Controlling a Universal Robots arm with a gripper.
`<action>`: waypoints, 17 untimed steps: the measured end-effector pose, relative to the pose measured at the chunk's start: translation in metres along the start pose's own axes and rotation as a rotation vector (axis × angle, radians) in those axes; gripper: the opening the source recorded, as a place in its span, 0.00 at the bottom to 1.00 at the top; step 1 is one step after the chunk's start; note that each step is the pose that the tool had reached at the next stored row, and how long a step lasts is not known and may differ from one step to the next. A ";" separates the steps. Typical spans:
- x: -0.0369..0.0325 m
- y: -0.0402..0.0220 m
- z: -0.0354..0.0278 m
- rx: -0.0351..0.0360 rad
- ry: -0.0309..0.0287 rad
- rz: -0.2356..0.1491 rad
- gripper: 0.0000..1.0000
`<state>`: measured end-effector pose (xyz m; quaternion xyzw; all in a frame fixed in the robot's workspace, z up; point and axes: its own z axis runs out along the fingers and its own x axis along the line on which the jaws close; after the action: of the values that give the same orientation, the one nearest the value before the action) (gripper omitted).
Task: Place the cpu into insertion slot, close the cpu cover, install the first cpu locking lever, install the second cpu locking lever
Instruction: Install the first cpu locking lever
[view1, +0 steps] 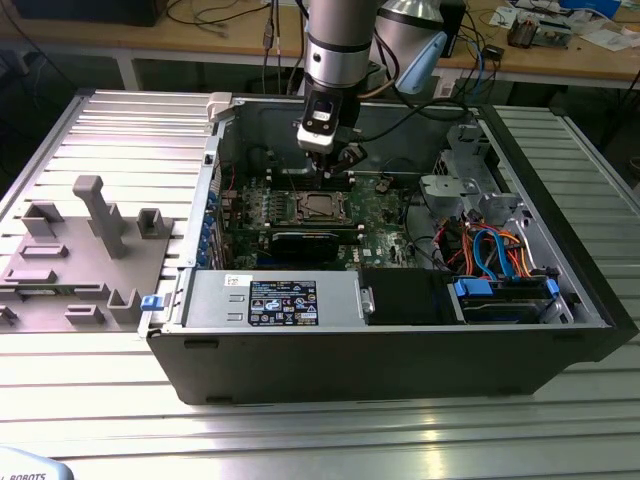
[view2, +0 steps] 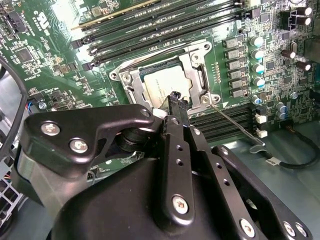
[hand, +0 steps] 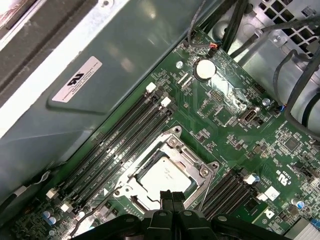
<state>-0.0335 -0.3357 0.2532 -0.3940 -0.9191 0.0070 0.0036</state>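
The cpu (view2: 165, 82) is sitting in the insertion slot (view2: 122, 77) with its silver-grey top facing up. In both wrist views the cpu cover (view2: 194, 67) is lying down around its edges. The gripper (view2: 178, 102) is standing at one edge of the chip, its two fingertips pressing together with nothing showing between them. Its own black body is blocking that side of the socket in both wrist views. This makes it impossible to tell whether the tips are touching the cover, the rim or neither.

The second wrist view is showing a thin metal lever rod (view2: 235, 122) running out from a socket corner across the black memory slots (view2: 150, 25). Whether it is latched cannot be told. The first wrist view is taking in the other side of the motherboard (hand: 235, 130), with a round coin battery (hand: 203, 70) and the grey case wall (hand: 125, 65) carrying a white label.

In the exterior view the arm is reaching down into the open computer case (view1: 400, 350), which is lying on a ribbed metal table (view1: 300, 430). There the chip is showing as a small pale square below the gripper, and the fingertips are hard to make out. A grey fixture block (view1: 90, 250) is lying on the table at the exterior view's left, apart from the case. Blue cables (view1: 490, 250) are bunching inside the case at the exterior view's right.
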 end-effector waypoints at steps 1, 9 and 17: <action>0.0000 0.0000 0.0000 0.0000 0.0000 -0.003 0.11; 0.0000 0.0000 0.0000 0.0001 -0.0005 -0.035 0.11; 0.0000 0.0000 0.0000 0.0000 -0.0010 -0.064 0.11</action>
<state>-0.0334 -0.3357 0.2532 -0.3643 -0.9313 0.0071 0.0033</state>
